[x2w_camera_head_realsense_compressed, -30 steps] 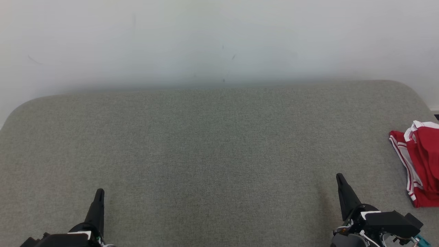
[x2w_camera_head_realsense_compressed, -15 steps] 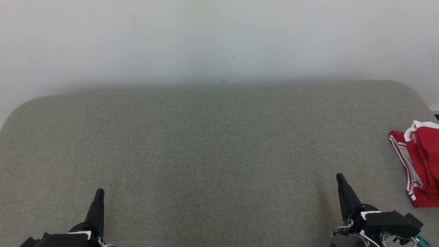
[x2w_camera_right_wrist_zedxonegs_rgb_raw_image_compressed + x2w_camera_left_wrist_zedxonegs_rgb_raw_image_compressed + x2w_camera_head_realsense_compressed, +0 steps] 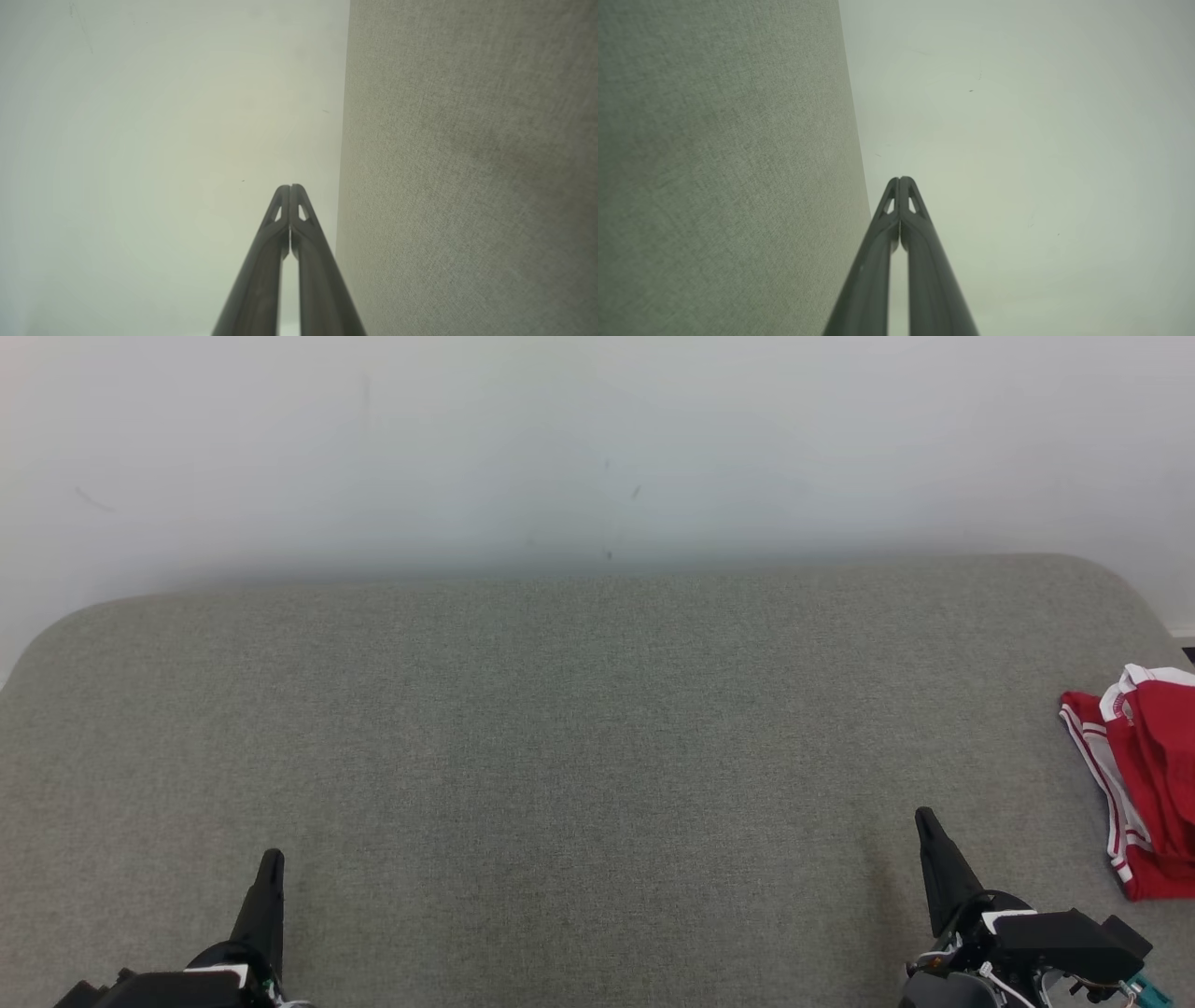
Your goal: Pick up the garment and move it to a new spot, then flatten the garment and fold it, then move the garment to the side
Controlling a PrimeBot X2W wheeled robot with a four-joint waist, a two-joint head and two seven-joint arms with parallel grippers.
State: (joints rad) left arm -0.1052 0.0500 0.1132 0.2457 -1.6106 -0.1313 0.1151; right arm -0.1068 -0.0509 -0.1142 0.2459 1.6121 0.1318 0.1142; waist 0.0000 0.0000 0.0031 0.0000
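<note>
The garment (image 3: 1150, 775) is red with white stripes and lies folded at the far right edge of the grey surface (image 3: 579, 737), cut off by the head view's border. My left gripper (image 3: 272, 859) rests at the lower left, shut and empty, far from the garment. At the lower right, my right gripper (image 3: 924, 817) is shut with nothing in it, a short way left of the garment. Both wrist views show the fingertips pressed together: left gripper (image 3: 900, 179), right gripper (image 3: 290, 187).
The grey fabric surface (image 3: 719, 168) has rounded far corners and ends at a pale wall (image 3: 597, 448). That wall (image 3: 163, 140) also faces both wrist cameras beyond the surface's edge.
</note>
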